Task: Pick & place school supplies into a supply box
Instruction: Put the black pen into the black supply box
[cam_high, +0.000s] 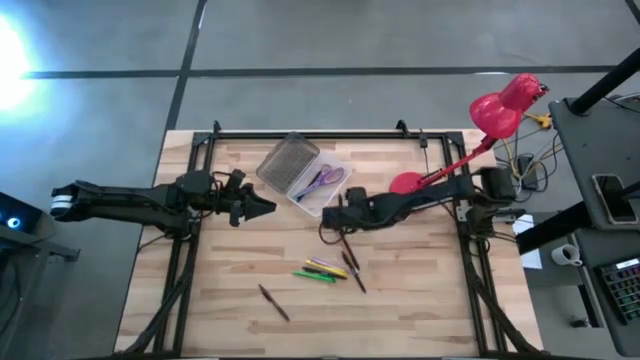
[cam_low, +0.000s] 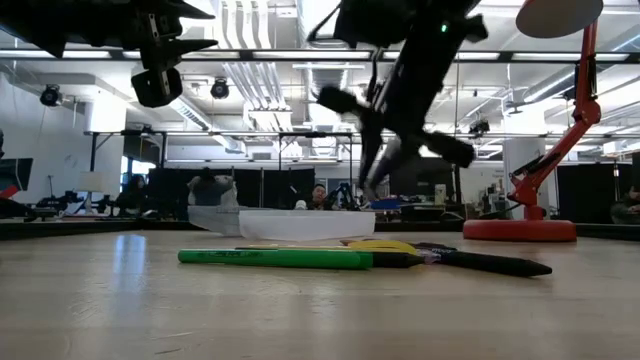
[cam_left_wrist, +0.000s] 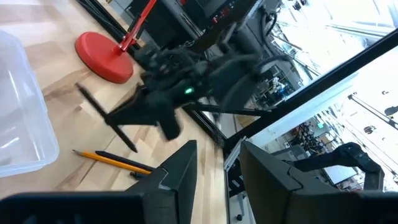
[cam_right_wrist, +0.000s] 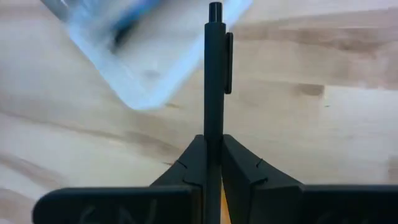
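Note:
My right gripper (cam_high: 337, 214) hovers over the table's middle, just near of the supply box (cam_high: 322, 187), and is shut on a black pen (cam_right_wrist: 214, 74). The clear box lies open, its ribbed lid (cam_high: 288, 162) folded back, with purple-handled scissors (cam_high: 326, 180) inside. Green and yellow pens (cam_high: 320, 270), dark pens (cam_high: 351, 268) and a brown one (cam_high: 273, 302) lie flat on the wood. My left gripper (cam_high: 262, 207) hangs open above the table, left of the box, touching nothing. My right gripper pinches the black pen between its two fingers (cam_right_wrist: 186, 165), at a spot on the barrel (cam_right_wrist: 213, 140) below the clip. The pen lies across the fingers, and its clip end (cam_right_wrist: 215, 9) sticks out to one side. The pen is lifted clear of the table.
A red desk lamp stands with its base (cam_high: 407, 183) right of the box, and its arm leans out past the table's far right corner. A black frame (cam_high: 300, 133) rims the table. Bare wood lies at the near left (cam_high: 200, 290).

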